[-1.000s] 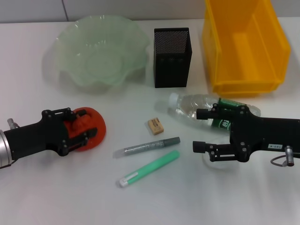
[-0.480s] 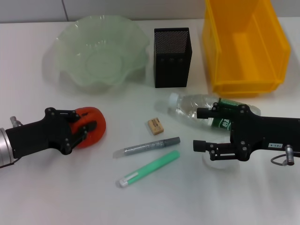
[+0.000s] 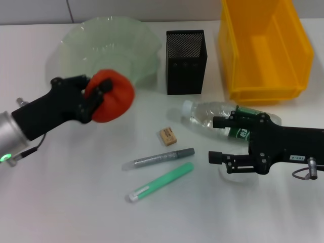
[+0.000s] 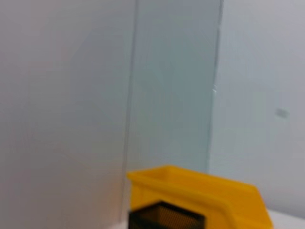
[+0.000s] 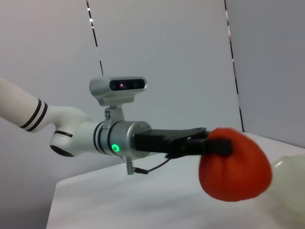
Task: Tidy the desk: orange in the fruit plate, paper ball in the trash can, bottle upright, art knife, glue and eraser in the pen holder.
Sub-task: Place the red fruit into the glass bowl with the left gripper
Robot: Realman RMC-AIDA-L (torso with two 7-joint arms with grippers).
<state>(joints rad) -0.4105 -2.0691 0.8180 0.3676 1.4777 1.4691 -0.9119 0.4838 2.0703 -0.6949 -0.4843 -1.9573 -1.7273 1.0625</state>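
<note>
head view: left claw (image 3: pixel 96 93) pinching the orange (image 3: pixel 112 96) hides part of the fruit plate (image 3: pixel 136 38).

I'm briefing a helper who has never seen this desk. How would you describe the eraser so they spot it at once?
Start at the black mesh pen holder at the back of the white table. Come toward the robot, past the cap end of the clear plastic bottle lying on its side. The small tan rectangular eraser lies just behind the grey pen-shaped stick and the green stick, the only short blocky piece among long thin ones.
</note>
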